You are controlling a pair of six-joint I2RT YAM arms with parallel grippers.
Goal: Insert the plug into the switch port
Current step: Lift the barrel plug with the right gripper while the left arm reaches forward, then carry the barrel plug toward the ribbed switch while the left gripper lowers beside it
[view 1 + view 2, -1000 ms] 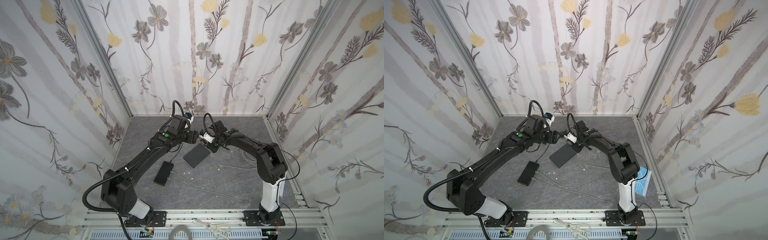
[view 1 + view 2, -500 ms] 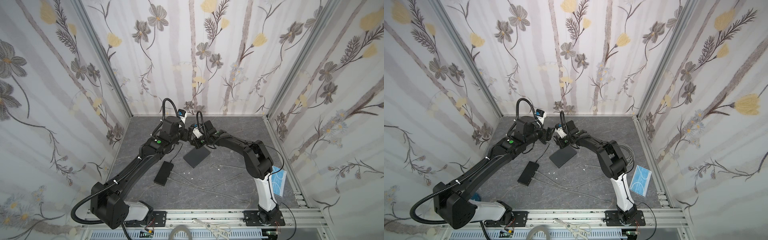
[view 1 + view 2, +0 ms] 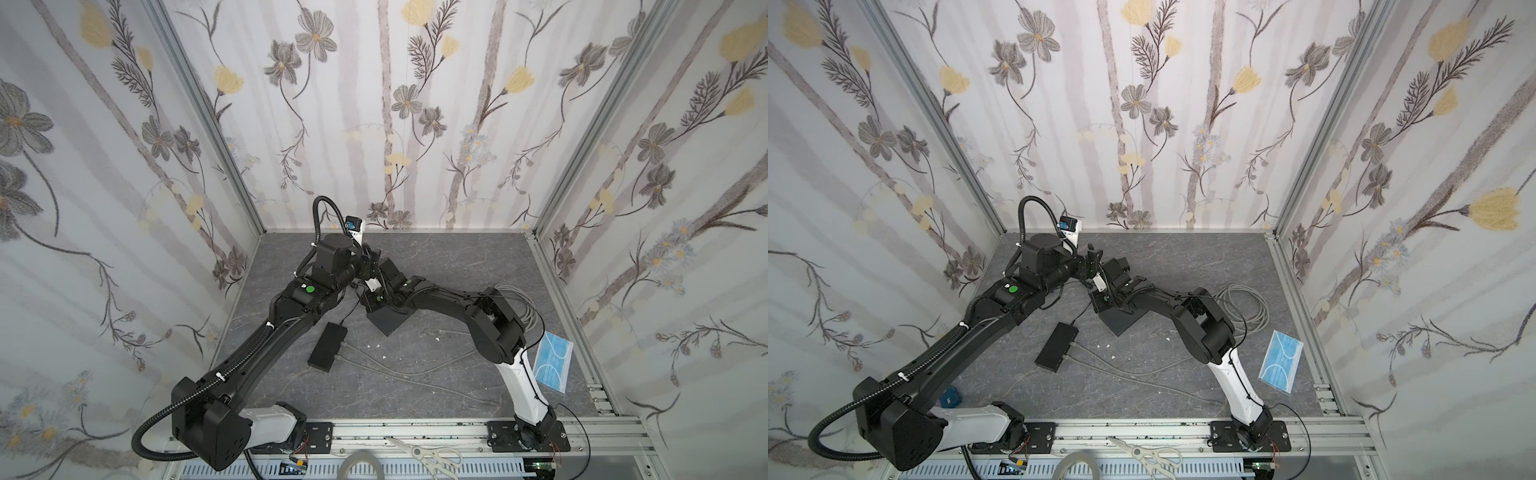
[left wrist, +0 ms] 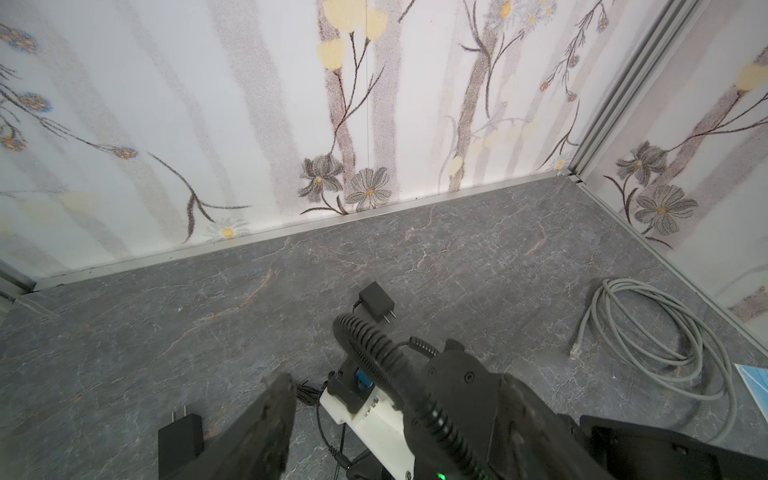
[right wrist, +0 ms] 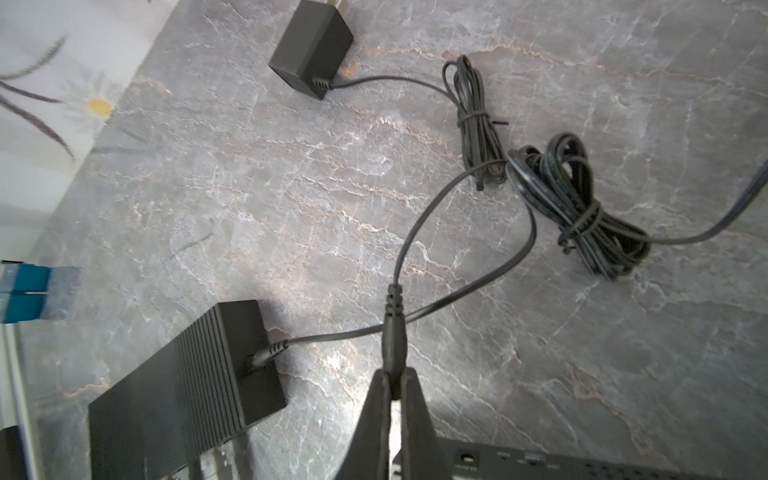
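Both arms have swung toward the back-left of the tabletop [image 3: 457, 270], so my right pincer [image 5: 392, 390], clamped on the plug [image 5: 392, 332], hangs close to the switch [image 5: 582, 467], its port [image 5: 466, 458] not yet entered, while my left pincer [image 3: 370, 262] stands open and empty.

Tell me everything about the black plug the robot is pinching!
The plug is a slim black barrel, rubbery-looking, with a ribbed collar where its thin cable leaves. The right gripper is shut on one end, hiding the tip. It is not in any port yet. The cable curves toward a tied bundle on the grey table.
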